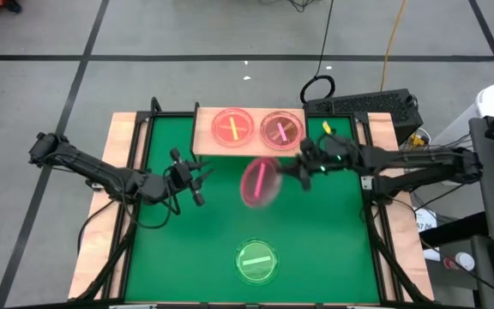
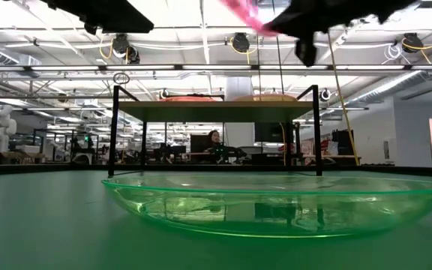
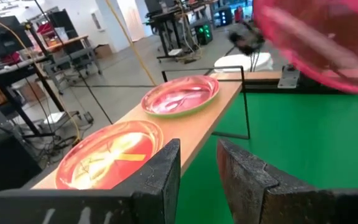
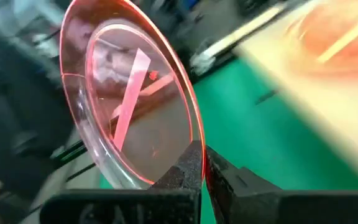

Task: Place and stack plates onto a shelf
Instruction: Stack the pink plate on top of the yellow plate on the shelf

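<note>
Right gripper [image 4: 202, 163] pinching blurred pink plate [image 4: 129, 99] rim; contact partly hidden.

More than four plates [image 1: 232, 128] in view, one shelf [image 1: 202, 137], two arms

- No words, labels, brand names or numbers can be read anywhere from here.
- The plates carry only plain bright marks, no lettering: a bar on the green plate [image 1: 256, 260] and on the pink plate [image 4: 132, 99], a cross on each shelf stack [image 1: 232, 128].
</note>
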You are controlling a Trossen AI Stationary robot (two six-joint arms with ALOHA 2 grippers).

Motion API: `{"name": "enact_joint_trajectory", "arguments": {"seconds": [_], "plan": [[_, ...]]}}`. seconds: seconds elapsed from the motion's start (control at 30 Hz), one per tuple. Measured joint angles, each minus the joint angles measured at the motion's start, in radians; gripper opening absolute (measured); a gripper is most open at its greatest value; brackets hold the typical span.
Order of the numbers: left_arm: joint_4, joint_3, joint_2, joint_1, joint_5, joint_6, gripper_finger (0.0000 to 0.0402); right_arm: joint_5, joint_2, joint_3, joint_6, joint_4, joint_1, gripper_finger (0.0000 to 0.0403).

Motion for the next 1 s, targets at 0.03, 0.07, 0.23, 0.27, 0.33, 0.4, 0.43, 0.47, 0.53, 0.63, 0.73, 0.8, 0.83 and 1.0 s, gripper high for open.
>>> {"name": "enact_joint_trajectory", "arguments": {"seconds": [0.03,0.07,0.23,0.27,0.33,0.4,0.43,0.47,0.53,0.63,0.73,0.8,0.83,1.0], "plan": [[-0.008,0.0,0.0,0.0,0.0,0.0,0.0113,0.006,0.028,0.03,-0.019,-0.001,-0.031,0.0],[-0.022,0.0,-0.001,0.0,0.0,0.0,0.0113,0.015,0.057,0.057,-0.033,-0.004,-0.062,0.0],[-0.091,0.0,-0.019,0.001,-0.004,0.001,0.0113,0.022,0.23,0.206,-0.084,-0.004,-0.208,0.0],[-0.105,0.0,-0.025,0.002,-0.008,0.002,0.0113,0.021,0.266,0.238,-0.095,-0.004,-0.231,0.0],[-0.158,0.0,-0.045,0.003,-0.011,-0.001,0.0113,0.02,0.342,0.31,-0.119,-0.005,-0.271,0.0],[-0.244,0.0,-0.08,0.003,-0.019,-0.021,0.0113,0.007,0.412,0.374,-0.125,-0.006,-0.307,0.0],[-0.303,0.0,-0.102,0.003,-0.033,-0.052,0.0113,-0.015,0.448,0.407,-0.125,-0.008,-0.323,0.0],[-0.358,0.0,-0.122,0.002,-0.049,-0.093,0.0113,-0.037,0.482,0.438,-0.123,-0.007,-0.337,0.0],[-0.431,0.0,-0.156,0.003,-0.065,-0.172,0.0113,-0.071,0.546,0.496,-0.114,-0.013,-0.362,0.0],[-0.475,0.0,-0.186,0.0,-0.064,-0.217,0.0113,-0.116,0.62,0.555,-0.093,-0.015,-0.391,0.0],[-0.473,0.0,-0.186,-0.01,-0.06,-0.225,0.0113,-0.139,0.653,0.582,-0.085,-0.025,-0.413,0.0],[-0.472,0.0,-0.182,-0.016,-0.06,-0.225,0.0113,-0.138,0.658,0.595,-0.089,-0.056,-0.425,0.0],[-0.47,0.0,-0.178,-0.017,-0.06,-0.226,0.0113,-0.138,0.658,0.595,-0.093,-0.078,-0.431,0.0],[-0.463,0.0,-0.177,-0.016,-0.057,-0.224,0.0113,-0.133,0.655,0.595,-0.101,-0.11,-0.446,0.0]]}}
